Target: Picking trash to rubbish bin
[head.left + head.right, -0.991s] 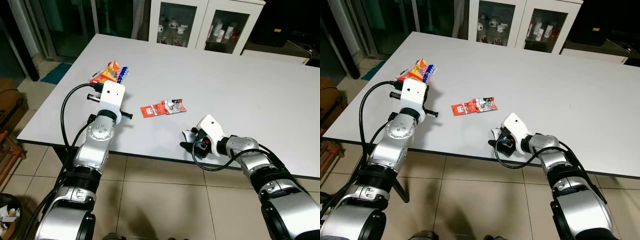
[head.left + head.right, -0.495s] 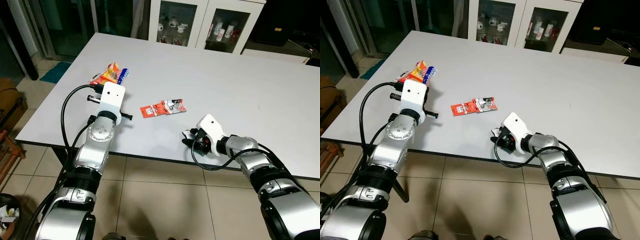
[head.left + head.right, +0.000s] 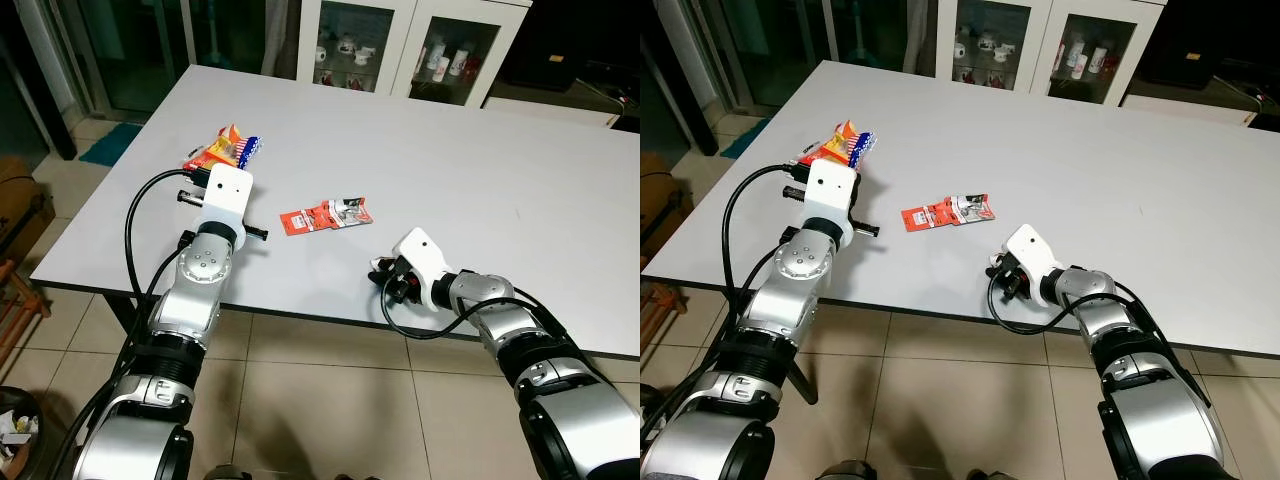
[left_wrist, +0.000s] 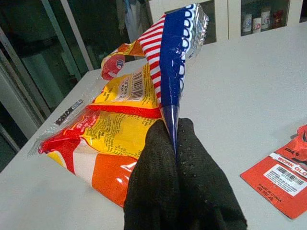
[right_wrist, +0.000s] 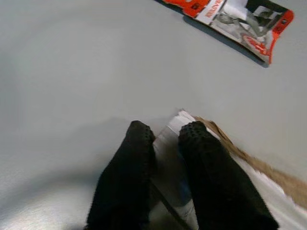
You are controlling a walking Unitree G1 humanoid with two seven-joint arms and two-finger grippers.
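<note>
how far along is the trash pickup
Nothing looks binned yet. In hand: the left gripper is shut on the snack bag, and the right gripper pinches a white scrap near the table edge. Left: the red packet lies untouched mid-table, and everything has yet to reach the bin.

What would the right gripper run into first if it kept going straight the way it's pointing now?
Probably the grey table top. The right gripper, shut on a white torn paper scrap, points at a slant down toward it, though depth is unclear.
</note>
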